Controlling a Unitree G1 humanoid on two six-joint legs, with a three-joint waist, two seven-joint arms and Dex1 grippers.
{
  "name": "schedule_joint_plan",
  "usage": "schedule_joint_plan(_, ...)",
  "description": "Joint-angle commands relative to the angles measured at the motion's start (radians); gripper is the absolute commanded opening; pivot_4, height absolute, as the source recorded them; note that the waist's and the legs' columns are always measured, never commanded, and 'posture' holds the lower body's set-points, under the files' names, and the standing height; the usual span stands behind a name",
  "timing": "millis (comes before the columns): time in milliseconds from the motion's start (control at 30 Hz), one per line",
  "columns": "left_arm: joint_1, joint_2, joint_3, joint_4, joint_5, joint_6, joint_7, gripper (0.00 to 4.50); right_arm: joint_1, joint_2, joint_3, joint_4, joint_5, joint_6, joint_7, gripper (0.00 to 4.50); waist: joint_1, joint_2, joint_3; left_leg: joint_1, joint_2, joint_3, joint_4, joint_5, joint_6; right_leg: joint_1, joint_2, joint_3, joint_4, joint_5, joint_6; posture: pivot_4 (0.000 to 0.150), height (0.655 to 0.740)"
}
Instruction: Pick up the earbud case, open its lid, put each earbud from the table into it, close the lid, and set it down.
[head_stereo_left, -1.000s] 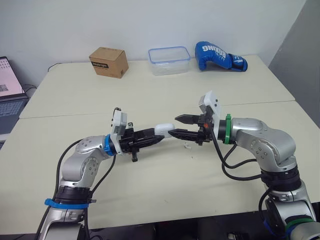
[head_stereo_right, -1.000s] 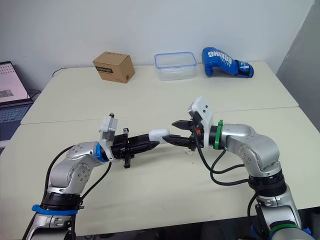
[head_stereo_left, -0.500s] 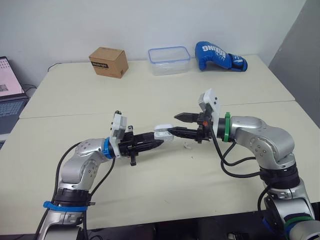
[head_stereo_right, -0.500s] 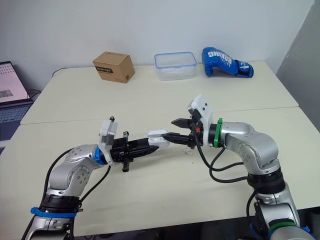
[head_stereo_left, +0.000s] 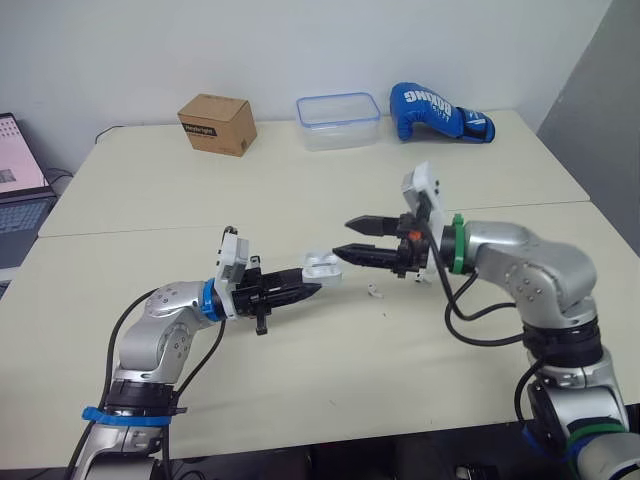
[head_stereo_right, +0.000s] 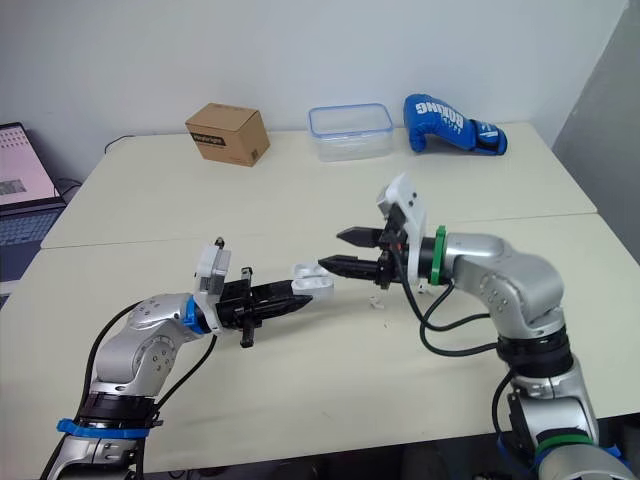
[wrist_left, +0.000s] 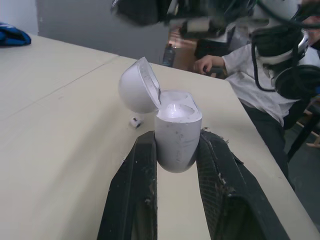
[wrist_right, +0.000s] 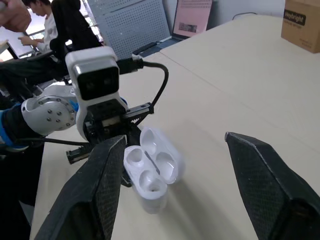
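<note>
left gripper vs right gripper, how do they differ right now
The left gripper is shut on the white plastic earbud case, lid open; the right gripper is open and empty. The left gripper sits lower, the right gripper higher. Both have two black fingers and face each other.

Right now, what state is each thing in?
earbud case: lid open, both sockets empty
left gripper: shut on the earbud case
right gripper: open, empty
earbud: loose on the table
plastic container: lid on
cardboard box: closed
laptop: open, screen lit
</note>
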Motion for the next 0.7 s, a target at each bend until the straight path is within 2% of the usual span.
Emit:
schedule_joint_plan(33,-0.042,0.051,0.061,0.019,-0.009,-0.028,-0.017,0.72,-0.096,-0.136,0.025,0.003,0.0,0.094,0.051,3.28,0.001,0.0,0.0,0.0,0.0,0.0,0.0,0.0,0.0,0.0,0.0,0.0,0.0,0.0,0.0,0.15,0.7307)
schedule_joint_plan(133,-0.057,0.075,0.073,0.03,-0.014,-0.028,-0.027,0.72,-0.166,-0.255,0.159,0.029,-0.078,0.129,0.087,3.28,0.0,0.0,0.0,0.0,0.0,0.001,0.0,0.0,0.0,0.0,0.0,0.0,-0.001,0.0,0.0,0.15,0.7307)
schedule_joint_plan(267,-0.066,0.077,0.076,0.033,-0.012,-0.034,-0.029,0.72,-0.222,-0.299,0.336,0.039,-0.163,0.146,0.111,3.28,-0.001,0.0,0.0,0.0,0.0,0.002,-0.001,0.0,0.0,0.0,0.0,0.0,-0.001,0.0,0.0,0.15,0.7307)
schedule_joint_plan(433,-0.077,0.061,0.074,0.027,-0.019,-0.033,-0.024,0.72,-0.237,-0.26,0.49,0.021,-0.237,0.179,0.091,3.28,-0.002,0.0,0.0,0.0,0.0,0.002,-0.001,0.0,0.0,-0.001,0.0,0.001,-0.001,0.0,0.0,0.15,0.7307)
schedule_joint_plan(700,-0.086,0.042,0.066,0.02,-0.017,-0.027,-0.019,0.72,-0.229,-0.164,0.585,0.153,-0.353,0.124,0.063,3.28,-0.002,0.0,0.0,-0.001,0.0,0.001,0.0,0.0,0.0,-0.001,0.0,0.0,-0.001,0.0,0.0,0.15,0.7307)
